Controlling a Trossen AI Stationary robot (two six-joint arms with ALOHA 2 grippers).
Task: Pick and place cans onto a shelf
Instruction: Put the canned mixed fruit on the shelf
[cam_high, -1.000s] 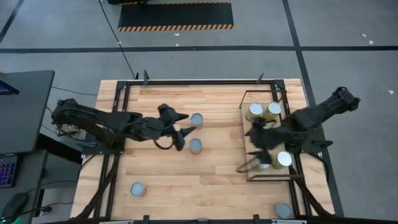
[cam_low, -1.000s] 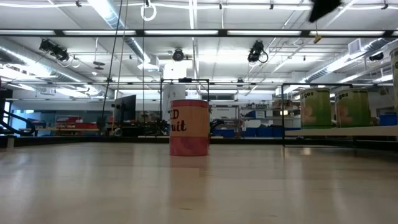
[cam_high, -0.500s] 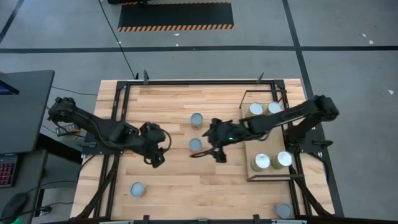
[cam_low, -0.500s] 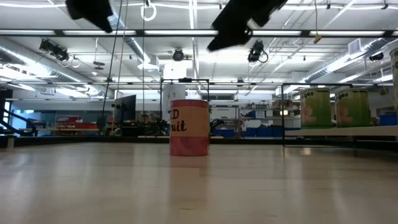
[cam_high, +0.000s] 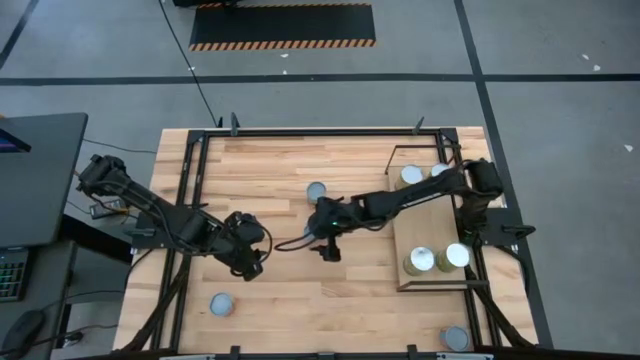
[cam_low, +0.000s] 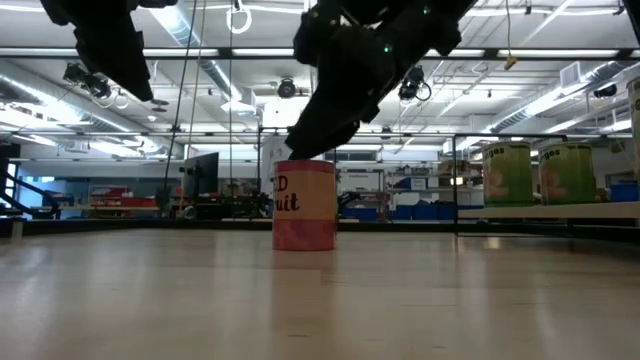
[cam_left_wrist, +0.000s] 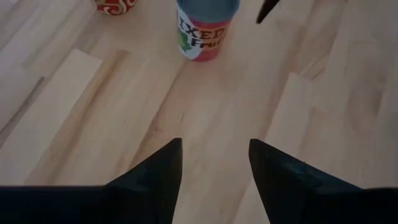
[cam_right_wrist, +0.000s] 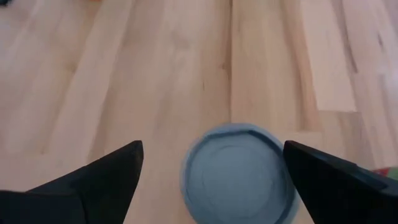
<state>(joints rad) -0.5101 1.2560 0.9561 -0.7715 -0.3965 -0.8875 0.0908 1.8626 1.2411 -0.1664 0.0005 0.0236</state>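
Note:
A pink-labelled fruit can with a blue-grey lid stands upright on the table's middle. My right gripper is open just above it, with one finger on each side of the lid and clear of it; in the high view it covers most of the can. My left gripper is open and empty, left of this can and nearer the front. The shelf at the right holds several cans.
Another can stands just behind the middle one. Loose cans stand at the near left and the near right corner. Two green cans show on the shelf in the low view. Bare wood lies between the two grippers.
My right gripper has swung from over the shelf toward the table's left and come down over the middle can, staying open. My left gripper has drawn back from that can toward the table's left and near edge. No can has moved.

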